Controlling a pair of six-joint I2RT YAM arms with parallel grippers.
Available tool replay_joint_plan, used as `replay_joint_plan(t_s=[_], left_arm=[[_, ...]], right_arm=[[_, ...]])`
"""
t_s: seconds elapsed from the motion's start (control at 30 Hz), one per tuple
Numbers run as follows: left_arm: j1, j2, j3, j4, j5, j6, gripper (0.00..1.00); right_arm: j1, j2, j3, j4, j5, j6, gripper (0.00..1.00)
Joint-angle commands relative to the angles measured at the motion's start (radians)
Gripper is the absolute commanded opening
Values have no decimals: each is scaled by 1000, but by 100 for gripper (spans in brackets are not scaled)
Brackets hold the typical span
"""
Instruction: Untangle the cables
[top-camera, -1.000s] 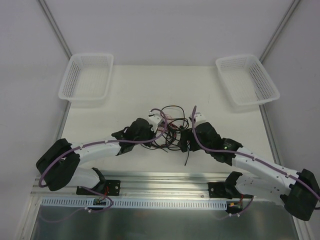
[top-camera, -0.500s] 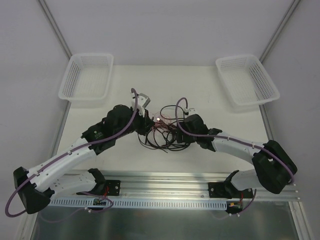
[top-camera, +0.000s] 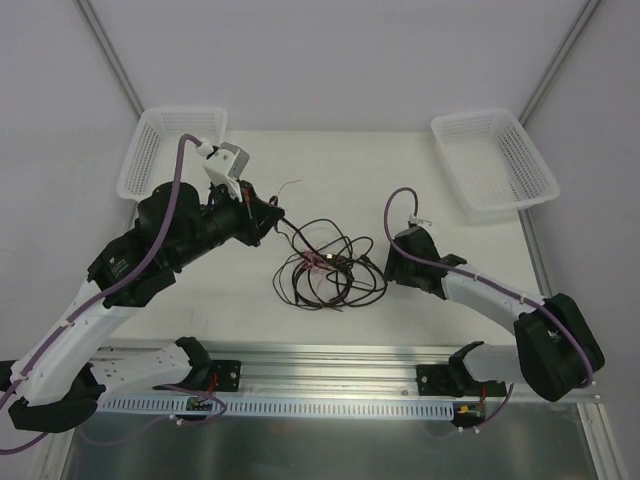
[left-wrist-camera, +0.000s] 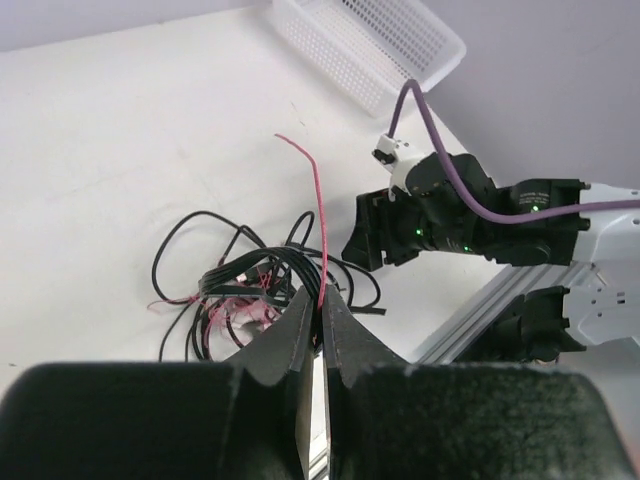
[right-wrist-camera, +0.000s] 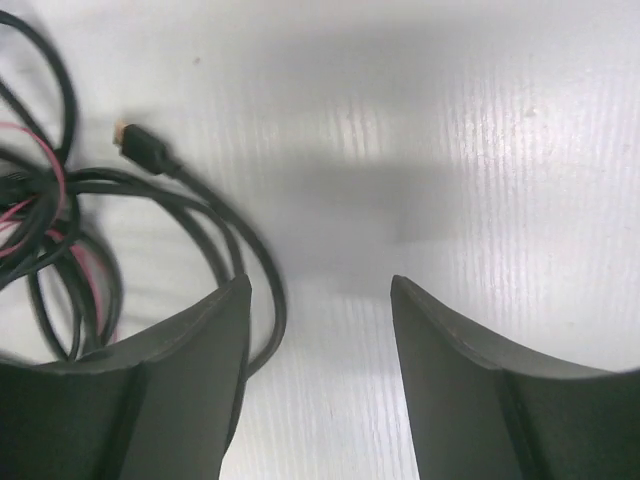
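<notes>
A white table (top-camera: 330, 165) fills the middle of the top view, closed in by plain white walls and slanting metal frame posts (top-camera: 108, 58). An aluminium rail (top-camera: 330, 358) runs along the near edge, where both arm bases are bolted. Two white mesh baskets sit at the far corners, the left basket (top-camera: 133, 165) and the right basket (top-camera: 527, 160), well apart from each other.

The cables (top-camera: 325, 268) lie in a loose heap of black loops and pink strands at the table's middle, between the two arms.

The left arm rises from the near left and bends up toward the far side, its wrist raised near the left basket and turned right toward the heap. The left gripper (left-wrist-camera: 322, 302) has its jaws pressed together on black cables and a thin red wire (left-wrist-camera: 319, 205), whose free end curls beyond the tips (the other way it runs down into the heap).

The right arm lies low, its elbow at the near right and its forearm reaching left. The right gripper (right-wrist-camera: 320, 292) tilts down at bare table just right of the heap, jaws spread with nothing between them. A black loop passes by one finger (right-wrist-camera: 190, 350), and a small plug (right-wrist-camera: 140, 150) lies nearby.
</notes>
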Motion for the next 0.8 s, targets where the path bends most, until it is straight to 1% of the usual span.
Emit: replay_joint_plan(t_s=[0.0,0.03,0.07,0.13,0.2,0.3,0.37,0.43,0.47,0.5,0.53,0.57,0.6,0.63,0.7,0.77], left_arm=[[-4,12,30,-66,-40,-5,0],[-4,26,19,-66,-35,-9,0],[-4,32,-13,-65,-31,-13,0],[-4,57,-54,-60,-21,-31,0],[-4,75,-125,-52,-41,-51,0],[-4,121,-226,-3,-41,-88,0],[-4,167,-298,69,-29,-112,0],[-4,230,-337,121,-14,-134,4],[-4,253,-357,155,14,-141,8],[-4,273,-358,172,35,-144,15],[-4,310,-352,181,58,-155,33],[-6,319,-348,196,104,-160,42],[-6,324,-346,202,117,-161,52],[-6,316,-346,204,123,-163,70],[-6,290,-357,204,102,-160,83],[-6,226,-393,202,83,-164,92]], right_arm=[[0,-117,19,-50,11,-34,62],[4,-138,32,-50,-8,-56,63],[9,-193,40,-58,-35,-99,65],[41,-249,59,-66,-55,-143,66],[82,-313,91,-95,-65,-191,68],[144,-382,111,-92,-112,-234,69],[187,-410,102,-66,-140,-237,70],[208,-444,85,-44,-141,-230,70],[217,-454,77,-40,-129,-226,70],[230,-465,56,-36,-124,-225,70],[234,-484,47,-33,-118,-216,70],[237,-491,39,-39,-109,-213,70],[239,-499,28,-44,-104,-208,71],[242,-514,23,-56,-101,-205,71],[248,-531,11,-66,-97,-199,71],[254,-554,-1,-75,-94,-194,71]])
